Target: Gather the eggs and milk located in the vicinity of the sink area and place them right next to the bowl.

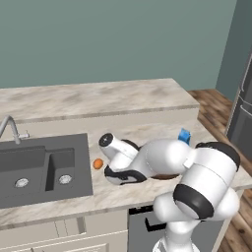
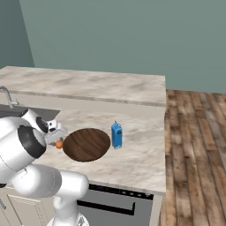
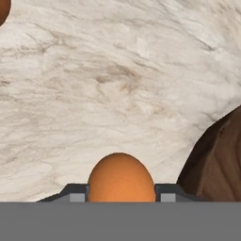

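wall (image 2: 110, 39): teal | floor (image 2: 194, 145): wood planks | counter (image 2: 132, 163): beige marble | cabinets (image 1: 59, 234): cream

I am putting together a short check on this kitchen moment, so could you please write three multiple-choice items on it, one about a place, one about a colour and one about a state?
1. Where does the milk stand?
A. In a sink basin
B. On the counter beside the bowl, on the side away from the sink
C. On the wooden floor

2. What colour is the egg between the gripper's fingers?
A. White
B. Orange-brown
C. Blue

3. What is the gripper doing?
A. It is shut on the egg
B. It hangs open with nothing between its fingers
C. It holds the milk

Answers:
1 B: the right base view shows the carton upright on the marble close to the bowl's rim.
2 B: the hand view shows it orange-brown.
3 A: the hand view shows the fingers against the egg's two sides.
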You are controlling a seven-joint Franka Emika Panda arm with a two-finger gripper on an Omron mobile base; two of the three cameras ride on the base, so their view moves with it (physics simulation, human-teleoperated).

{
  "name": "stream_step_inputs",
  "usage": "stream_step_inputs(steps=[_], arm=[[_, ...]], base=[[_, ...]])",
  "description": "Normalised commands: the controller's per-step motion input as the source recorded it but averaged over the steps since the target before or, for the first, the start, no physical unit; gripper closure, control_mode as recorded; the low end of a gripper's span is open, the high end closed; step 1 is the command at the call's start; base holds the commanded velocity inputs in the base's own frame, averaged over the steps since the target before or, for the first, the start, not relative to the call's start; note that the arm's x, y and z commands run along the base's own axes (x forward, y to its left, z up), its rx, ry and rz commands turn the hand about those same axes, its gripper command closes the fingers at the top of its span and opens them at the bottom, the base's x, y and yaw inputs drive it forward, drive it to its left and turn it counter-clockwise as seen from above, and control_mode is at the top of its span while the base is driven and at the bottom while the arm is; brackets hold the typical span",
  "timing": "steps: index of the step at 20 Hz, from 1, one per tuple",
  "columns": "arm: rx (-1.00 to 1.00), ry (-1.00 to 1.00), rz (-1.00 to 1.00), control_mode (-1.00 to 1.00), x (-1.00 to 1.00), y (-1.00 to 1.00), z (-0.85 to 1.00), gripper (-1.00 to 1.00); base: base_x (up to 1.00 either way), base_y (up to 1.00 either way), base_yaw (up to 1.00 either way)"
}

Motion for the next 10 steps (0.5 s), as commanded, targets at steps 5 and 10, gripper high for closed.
stream_step_inputs(steps=[5, 10], arm=[[0.0, -0.03, 0.0, -1.0, 0.0, -0.12, 0.0, 1.0], [0.0, 0.0, 0.0, -1.0, 0.0, -0.01, 0.0, -1.0]], base=[[0.0, 0.0, 0.0], [0.0, 0.0, 0.0]])
